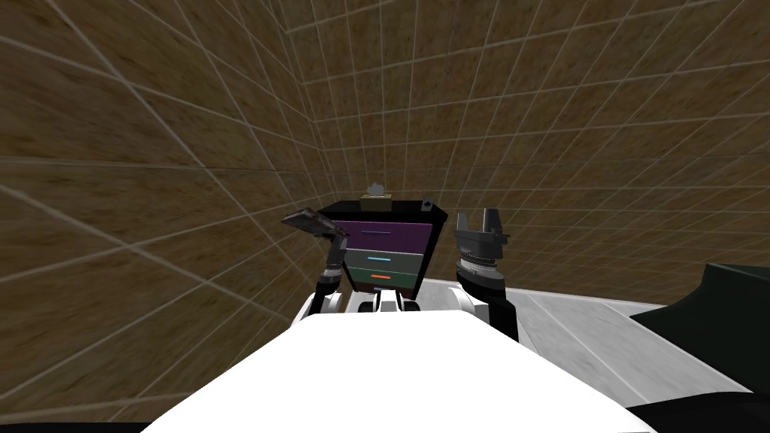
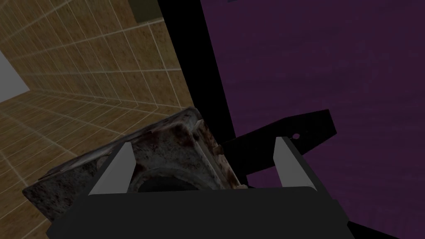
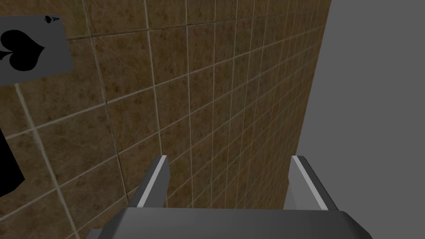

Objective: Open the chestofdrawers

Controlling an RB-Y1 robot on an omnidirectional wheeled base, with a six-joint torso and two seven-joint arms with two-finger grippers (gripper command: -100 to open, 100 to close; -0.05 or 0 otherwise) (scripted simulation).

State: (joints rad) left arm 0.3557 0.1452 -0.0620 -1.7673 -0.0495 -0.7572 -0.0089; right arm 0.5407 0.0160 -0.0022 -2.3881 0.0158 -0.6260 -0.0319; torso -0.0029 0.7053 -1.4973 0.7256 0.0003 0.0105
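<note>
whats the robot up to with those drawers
The robot faces a chest whose drawers all look shut. Its left gripper, open, is at the chest's upper left corner beside the purple drawer, with a rusty block close in front of it. The right gripper, open, is raised to the chest's right, touching nothing.

The chest of drawers has a black frame. Its top drawer is purple, the second drawer grey with a light blue handle, the third drawer dark green with an orange handle, the bottom drawer dark brown. The walls are brown tiles with pale grid lines. The card is grey with a black spade. The battered object is mottled grey with rusty brown blotches. The floor is light grey.
</note>
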